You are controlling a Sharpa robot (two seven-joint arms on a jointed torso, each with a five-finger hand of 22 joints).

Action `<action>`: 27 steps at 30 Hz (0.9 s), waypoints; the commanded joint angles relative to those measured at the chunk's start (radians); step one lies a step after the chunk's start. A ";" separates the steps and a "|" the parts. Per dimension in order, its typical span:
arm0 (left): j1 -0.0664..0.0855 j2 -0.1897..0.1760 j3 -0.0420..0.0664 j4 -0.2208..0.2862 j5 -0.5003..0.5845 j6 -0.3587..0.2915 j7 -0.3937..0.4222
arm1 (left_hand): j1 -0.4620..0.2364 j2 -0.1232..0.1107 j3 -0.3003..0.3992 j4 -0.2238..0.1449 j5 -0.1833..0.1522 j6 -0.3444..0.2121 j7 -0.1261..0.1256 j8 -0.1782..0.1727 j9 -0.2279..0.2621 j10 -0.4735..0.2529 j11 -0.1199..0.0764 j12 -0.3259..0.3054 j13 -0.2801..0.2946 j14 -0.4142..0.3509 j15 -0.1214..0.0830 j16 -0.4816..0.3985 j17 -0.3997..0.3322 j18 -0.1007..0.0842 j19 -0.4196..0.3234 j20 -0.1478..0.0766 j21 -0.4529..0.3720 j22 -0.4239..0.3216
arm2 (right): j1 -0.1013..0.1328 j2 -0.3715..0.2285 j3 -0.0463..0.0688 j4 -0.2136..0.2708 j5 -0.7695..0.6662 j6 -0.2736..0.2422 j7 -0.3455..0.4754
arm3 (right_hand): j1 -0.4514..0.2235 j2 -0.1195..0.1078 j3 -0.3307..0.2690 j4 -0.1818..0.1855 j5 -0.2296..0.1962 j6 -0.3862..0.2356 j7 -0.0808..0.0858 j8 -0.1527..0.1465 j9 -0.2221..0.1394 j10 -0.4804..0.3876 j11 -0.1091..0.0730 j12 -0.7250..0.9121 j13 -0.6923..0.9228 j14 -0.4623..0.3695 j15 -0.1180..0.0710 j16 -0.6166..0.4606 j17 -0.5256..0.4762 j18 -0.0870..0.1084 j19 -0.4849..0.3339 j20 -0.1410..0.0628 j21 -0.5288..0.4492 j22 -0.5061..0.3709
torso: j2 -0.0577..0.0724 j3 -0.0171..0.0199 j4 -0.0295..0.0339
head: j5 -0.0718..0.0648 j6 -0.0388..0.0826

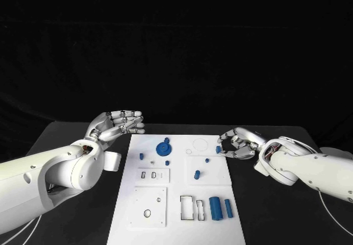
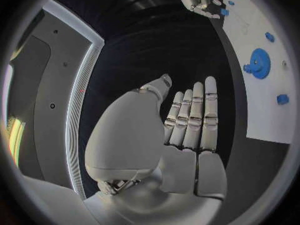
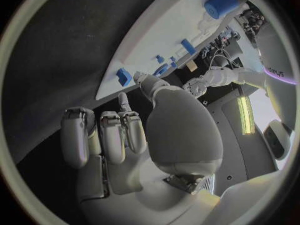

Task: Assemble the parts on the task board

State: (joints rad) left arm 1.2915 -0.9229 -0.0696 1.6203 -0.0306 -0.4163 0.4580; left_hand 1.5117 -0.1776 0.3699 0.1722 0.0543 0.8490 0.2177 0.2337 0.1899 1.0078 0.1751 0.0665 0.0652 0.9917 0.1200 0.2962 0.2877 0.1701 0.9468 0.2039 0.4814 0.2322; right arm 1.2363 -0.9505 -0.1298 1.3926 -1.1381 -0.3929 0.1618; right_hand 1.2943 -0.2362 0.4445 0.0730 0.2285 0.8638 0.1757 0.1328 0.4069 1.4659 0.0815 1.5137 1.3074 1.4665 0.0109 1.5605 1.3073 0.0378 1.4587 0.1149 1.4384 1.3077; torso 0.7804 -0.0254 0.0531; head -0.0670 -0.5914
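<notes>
Parts on the task board [image 1: 221, 224] look small, stiff, light, likely slippery. My right hand [image 1: 239, 143] curls beside a small blue piece [image 1: 218, 149] at the board's edge; whether the fingers pinch it I cannot tell. My left hand [image 1: 118, 124] hangs open, empty, beside the board's far corner.

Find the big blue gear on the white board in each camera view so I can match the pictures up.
Head view: the blue gear sits in the task board's far left part, nearer the left hand.
Left wrist view: the gear lies on the board, beyond the fingers.
Right wrist view: I cannot pick it out.
Shared landmark: the white task board.
</notes>
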 commanded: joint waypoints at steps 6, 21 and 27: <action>0.001 0.000 0.001 0.003 -0.003 0.019 0.010 | -0.008 -0.001 0.002 -0.009 -0.003 0.004 -0.002 -0.003 0.000 0.002 -0.004 0.001 0.000 -0.005 0.002 -0.005 0.002 0.005 -0.010 0.001 0.002 0.000 | -0.014 0.015 0.000 -0.013 -0.042 -0.001 -0.017 | 0.002 0.004 0.000 -0.004 -0.004 0.008 0.000 0.001 0.002 0.061 0.009 0.003 0.211 0.092 0.007 -0.003 0.204 0.003 0.006 0.007 0.000 0.130 | -0.001 -0.0004 -0.0018 | 0.001 -0.003; 0.001 0.000 0.001 0.001 -0.003 0.019 0.007 | -0.008 -0.001 0.002 -0.009 -0.003 0.004 -0.002 -0.003 0.000 0.002 -0.003 0.000 0.000 -0.005 0.002 -0.005 0.002 0.005 -0.010 0.001 0.002 0.000 | -0.017 0.037 0.000 -0.033 -0.035 -0.026 -0.031 | -0.009 0.042 0.025 0.001 -0.026 0.076 -0.015 0.030 0.015 0.074 -0.004 0.018 0.225 0.094 -0.004 -0.001 0.213 0.000 0.018 0.000 0.012 0.144 | -0.001 0.0004 -0.0022 | 0.003 -0.004; 0.001 0.001 0.001 0.000 -0.003 0.020 0.006 | -0.008 -0.001 0.002 -0.009 -0.003 0.004 -0.002 -0.003 0.000 0.002 -0.003 0.000 0.000 -0.005 0.002 -0.005 0.002 0.005 -0.010 0.001 0.002 0.000 | -0.017 0.046 0.000 -0.042 -0.029 -0.044 -0.039 | -0.013 0.057 0.038 0.003 -0.037 0.097 -0.024 0.040 0.018 0.081 -0.011 0.027 0.234 0.095 -0.010 0.001 0.220 -0.002 0.023 -0.005 0.018 0.151 | -0.001 -0.0001 -0.0011 | 0.001 -0.005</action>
State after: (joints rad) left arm 1.2915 -0.9238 -0.0696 1.6194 -0.0306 -0.4147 0.4565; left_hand 1.5117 -0.1776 0.3726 0.1695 0.0543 0.8490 0.2177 0.2337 0.1900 1.0078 0.1751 0.0665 0.0652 0.9917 0.1200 0.2962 0.2887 0.1700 0.9434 0.2074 0.4813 0.2320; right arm 1.2202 -0.9067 -0.1300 1.3527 -1.1643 -0.4202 0.1339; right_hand 1.2817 -0.1869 0.4778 0.0758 0.1956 0.9554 0.1523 0.1697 0.4238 1.4664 0.0746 1.5352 1.3073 1.4660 0.0102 1.5605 1.3081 0.0378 1.4663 0.1146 1.4515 1.3073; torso 0.7792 -0.0251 0.0513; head -0.0647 -0.5958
